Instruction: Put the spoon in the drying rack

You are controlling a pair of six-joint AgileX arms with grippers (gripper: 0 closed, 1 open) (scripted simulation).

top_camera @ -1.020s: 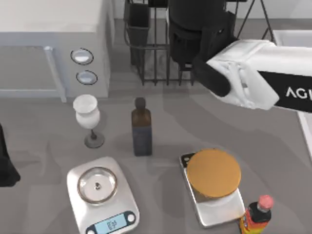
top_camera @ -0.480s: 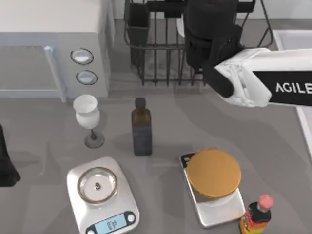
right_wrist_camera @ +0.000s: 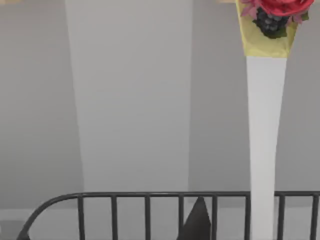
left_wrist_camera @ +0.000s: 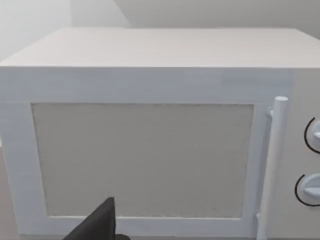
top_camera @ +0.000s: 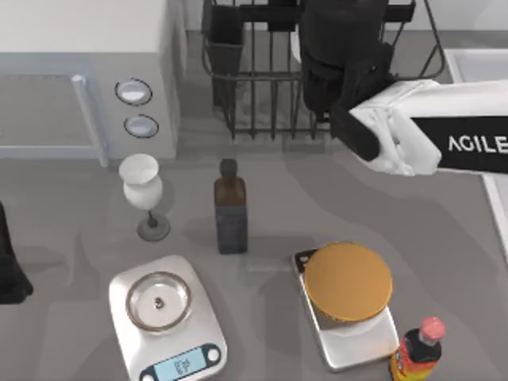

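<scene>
Two arms are at the table, and the right one is doing the work: its gripper is up at about one o'clock in the top view, over the drying rack, with the white forearm running off toward three o'clock. From above, the dark wrist body hides the fingers, so I cannot tell whether they are spread or pressed together. In the right wrist view a dark fingertip pokes up in front of the rack's rounded rim and its thin upright bars, with a tall white strip, yellow at one end with a red flower, standing against the grey wall behind. I cannot make out the spoon with any certainty.

The rack sits at twelve o'clock on the table, its dark utensil cup at the corner nearest the white microwave, which fills eleven o'clock. The left gripper is parked at nine o'clock at the table edge, facing the microwave door.

Toward the middle stand a white goblet and a dark bottle. At seven o'clock is a kitchen scale, at five o'clock a second scale carrying an orange disc, with a red-capped bottle just beside it.
</scene>
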